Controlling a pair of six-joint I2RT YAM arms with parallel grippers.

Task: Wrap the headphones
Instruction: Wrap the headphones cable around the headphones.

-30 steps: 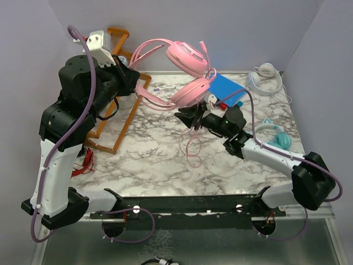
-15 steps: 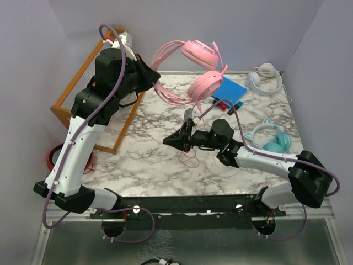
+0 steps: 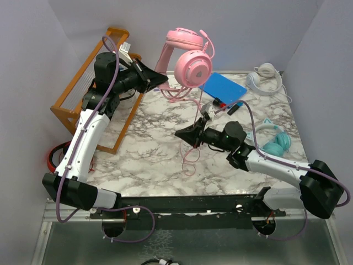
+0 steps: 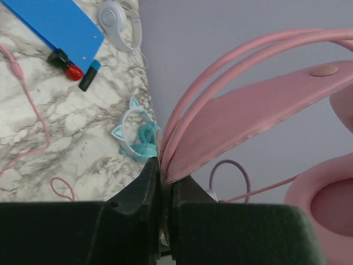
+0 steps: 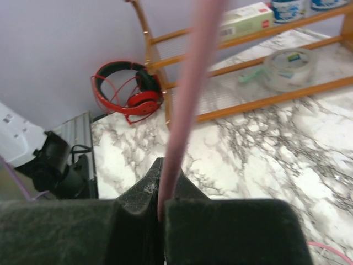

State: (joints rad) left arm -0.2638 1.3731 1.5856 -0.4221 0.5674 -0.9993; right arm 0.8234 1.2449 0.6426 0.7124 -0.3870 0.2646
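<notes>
Nearest the bases, slack cable [image 5: 192, 72] is lying in loose loops on the marble table [image 3: 149, 160], and just above them the right gripper [image 3: 179, 134] is reaching in toward the middle, its jaws pinched tight on that cable, which is running taut and steep out of the fingers in the wrist view. Off to the right, the teal pair [image 3: 276, 144] is resting on the table beside the right forearm, and off the left edge the red pair [image 3: 55, 157] is lying low beside the orange rack [image 3: 83, 83]. Further back, the left gripper [image 3: 163, 83] is clamped on the headband of the pink headphones [image 3: 190, 61], holding them up clear of the table, with the earcups hanging against the back wall. Under them, a blue pad [image 3: 223, 87] is lying flat with a few small items at its near edge, and at the far right corner the white pair [image 3: 265, 78] is sitting on the marble.
</notes>
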